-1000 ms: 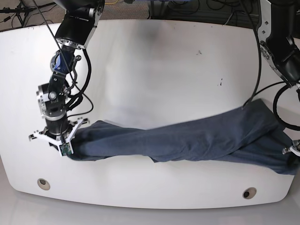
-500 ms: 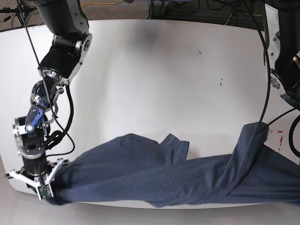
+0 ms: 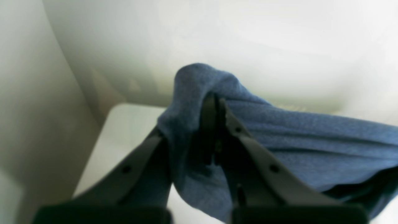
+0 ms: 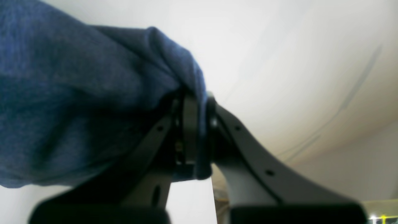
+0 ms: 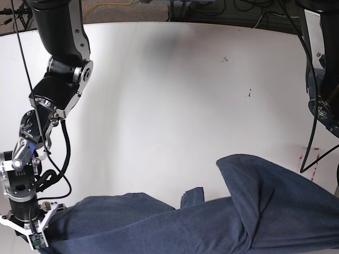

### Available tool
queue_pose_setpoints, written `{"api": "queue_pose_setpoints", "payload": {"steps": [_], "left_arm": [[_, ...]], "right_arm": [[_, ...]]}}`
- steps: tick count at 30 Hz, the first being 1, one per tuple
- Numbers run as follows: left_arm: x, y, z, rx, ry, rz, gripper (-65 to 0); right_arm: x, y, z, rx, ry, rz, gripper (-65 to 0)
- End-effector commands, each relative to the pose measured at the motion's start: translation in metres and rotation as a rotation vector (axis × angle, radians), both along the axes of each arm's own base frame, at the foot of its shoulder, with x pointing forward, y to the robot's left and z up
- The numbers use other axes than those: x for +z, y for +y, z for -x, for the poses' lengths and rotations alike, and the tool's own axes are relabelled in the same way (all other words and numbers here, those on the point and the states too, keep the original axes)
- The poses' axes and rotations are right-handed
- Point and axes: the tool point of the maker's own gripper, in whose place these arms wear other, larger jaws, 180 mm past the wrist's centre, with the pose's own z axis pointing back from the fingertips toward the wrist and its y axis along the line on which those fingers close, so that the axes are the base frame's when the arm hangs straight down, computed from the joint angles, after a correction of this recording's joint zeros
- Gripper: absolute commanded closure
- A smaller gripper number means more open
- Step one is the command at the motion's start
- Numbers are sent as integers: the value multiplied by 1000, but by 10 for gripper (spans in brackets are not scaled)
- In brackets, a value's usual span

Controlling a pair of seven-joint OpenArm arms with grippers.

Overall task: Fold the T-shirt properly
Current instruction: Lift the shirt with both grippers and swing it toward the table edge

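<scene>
1. Dark heathered navy-blue cotton T-shirt: stretched across the near edge of the white tabletop, low in base view. Cloth runs from the bottom-left corner to the right edge. A rumpled mound sits at right; a small flap sticks up near centre. No lettering or neck tag visible.
2. R gripper: black jaws closed tight on a bunched fold of the T-shirt; fabric wraps over the tips and hangs to the wrist view's left. In base view it sits at the bottom-left corner, at the cloth's end.
3. L gripper: jaws clamped on a fold of the T-shirt; cloth drapes over the tips, trailing right. Not in base view.
4. Containers: n/a.
</scene>
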Motion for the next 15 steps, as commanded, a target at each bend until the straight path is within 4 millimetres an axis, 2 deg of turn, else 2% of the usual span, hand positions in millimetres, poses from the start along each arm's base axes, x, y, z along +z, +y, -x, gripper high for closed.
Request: {"api": "queue_pose_setpoints", "payload": {"steps": [1, 4, 7, 13, 15], "left_arm": [[29, 10, 6, 32, -83, -10, 0], [27, 9, 5, 29, -79, -8, 0], [16, 10, 4, 31, -57, -7, 0], [-12, 9, 3, 30, -12, -7, 0], [-22, 9, 4, 31, 9, -8, 0]], "right_arm": [[26, -3, 2, -13, -62, 36, 0], [20, -2, 1, -9, -46, 40, 0], [11, -1, 1, -5, -31, 34, 0], [-24, 2, 6, 9, 31, 34, 0], [-41, 4, 8, 19, 64, 34, 0]]}}
